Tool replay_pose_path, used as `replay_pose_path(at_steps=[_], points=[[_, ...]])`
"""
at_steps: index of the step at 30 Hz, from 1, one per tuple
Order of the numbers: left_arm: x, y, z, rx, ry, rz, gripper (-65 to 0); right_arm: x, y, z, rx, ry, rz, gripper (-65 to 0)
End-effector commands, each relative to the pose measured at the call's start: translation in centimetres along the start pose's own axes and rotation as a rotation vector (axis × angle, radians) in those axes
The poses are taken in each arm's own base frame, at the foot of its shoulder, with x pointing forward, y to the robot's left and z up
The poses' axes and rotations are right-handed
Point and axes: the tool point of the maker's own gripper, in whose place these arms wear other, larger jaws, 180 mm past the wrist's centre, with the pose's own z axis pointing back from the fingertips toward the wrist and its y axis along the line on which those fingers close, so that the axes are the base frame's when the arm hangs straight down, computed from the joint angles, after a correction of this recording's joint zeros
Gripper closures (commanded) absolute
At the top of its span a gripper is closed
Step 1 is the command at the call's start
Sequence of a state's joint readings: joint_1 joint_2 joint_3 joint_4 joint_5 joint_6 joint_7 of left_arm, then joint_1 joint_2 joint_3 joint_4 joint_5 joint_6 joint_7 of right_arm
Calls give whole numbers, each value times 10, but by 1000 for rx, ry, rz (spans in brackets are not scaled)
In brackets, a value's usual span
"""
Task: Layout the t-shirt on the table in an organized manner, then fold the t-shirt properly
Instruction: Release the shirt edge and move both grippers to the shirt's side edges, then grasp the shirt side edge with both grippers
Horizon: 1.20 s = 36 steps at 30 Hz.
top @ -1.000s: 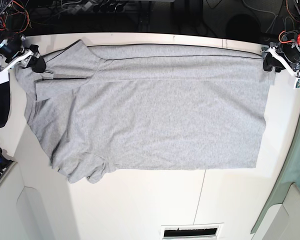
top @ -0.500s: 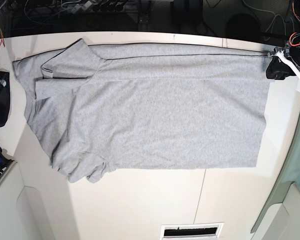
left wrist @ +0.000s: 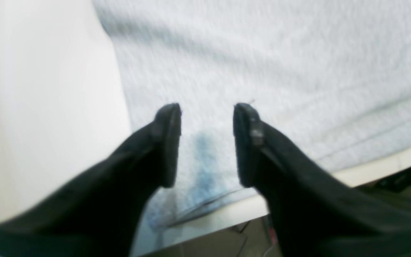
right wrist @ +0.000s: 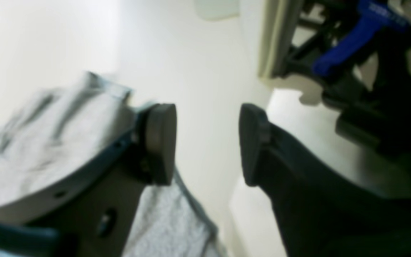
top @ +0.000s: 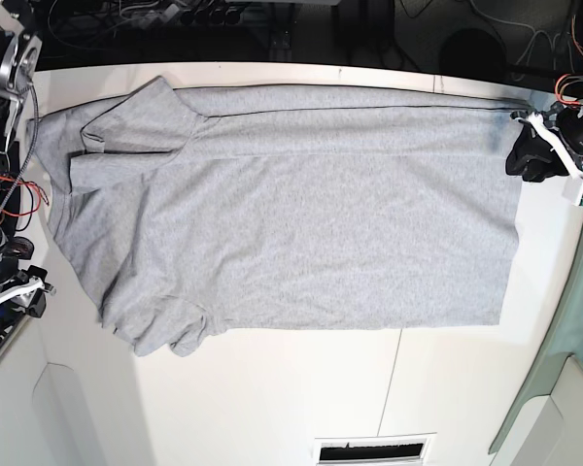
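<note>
The t-shirt (top: 291, 204) lies spread on the table (top: 272, 388), seemingly folded once; further folds remain. Left gripper (left wrist: 207, 144) at three o'clock and right gripper (right wrist: 208, 142) at eight gape, empty

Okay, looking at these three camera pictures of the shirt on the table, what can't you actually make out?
- Lettering on the t-shirt: none shows in the base view; only plain grey fabric faces up.
- Left gripper: in the base view it is a small dark shape at the hem corner; whether it touches cloth is unclear, and its wrist view is blurred.
- Right gripper: at the base view's left edge, clear enough to read: open and empty.
- Dark gear beside the table: blurred in the right wrist view.
</note>
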State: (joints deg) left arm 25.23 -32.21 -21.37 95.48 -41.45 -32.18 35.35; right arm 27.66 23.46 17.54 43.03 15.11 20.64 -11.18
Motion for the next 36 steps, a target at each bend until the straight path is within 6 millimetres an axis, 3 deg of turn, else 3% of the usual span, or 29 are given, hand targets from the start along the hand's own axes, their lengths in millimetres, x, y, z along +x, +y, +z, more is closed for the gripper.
replay_pose_path(at_steps=[1,3,9,14,23,31,36], points=[[18,5,1,-1,-43,-26,-316,23,0,-5,1,-46,-11,-282],[25,10,-7,-3,-48,-32,-346,7,8,-14,13,6,-43,-282],[42,44,-51,43,-54,40,-346,-47,28,-20,33,128,-28,-282],[69,74,-81,74,-69,123,-346,-63,34,-18,46,152,-36,-282],[104,115,-106,146,-157,263,-346,-71,39,-15,87,166,-27,-282],[96,129,-137,265,-140,300,-346,-71,39,-15,87,166,-27,-282],[68,119,-153,284,-67,346,-346,-71,39,-15,88,166,-27,-282]])
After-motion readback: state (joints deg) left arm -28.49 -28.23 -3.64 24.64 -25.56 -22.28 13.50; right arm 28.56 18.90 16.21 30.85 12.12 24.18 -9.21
